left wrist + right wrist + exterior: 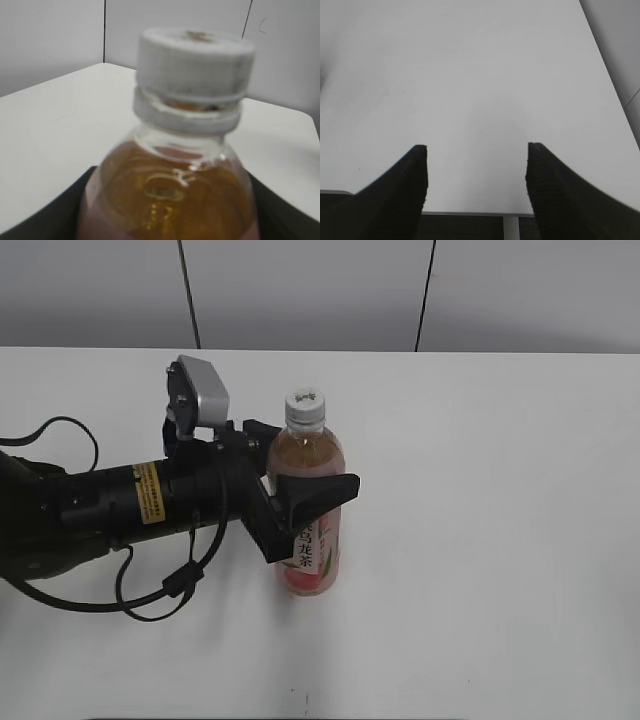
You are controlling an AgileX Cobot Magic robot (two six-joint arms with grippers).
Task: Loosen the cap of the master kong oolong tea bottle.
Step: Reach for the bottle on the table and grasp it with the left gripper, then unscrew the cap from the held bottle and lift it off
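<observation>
The master kong oolong tea bottle (312, 540) stands upright on the white table, amber tea inside, pink label with dark characters. Its white ribbed cap (304, 408) is on the neck. My left gripper (300, 485) reaches in from the left and is shut on the bottle's body just below the shoulder. In the left wrist view the cap (194, 62) and the bottle's shoulder (170, 195) fill the frame, with the black fingers on both sides. My right gripper (476, 172) is open and empty above bare table; it is out of the exterior view.
The white table (500, 490) stretches around the bottle. A grey panelled wall (300, 290) runs behind the table's far edge. The table's near edge (475, 213) shows under the right gripper. Black cables (150, 590) hang by the left arm.
</observation>
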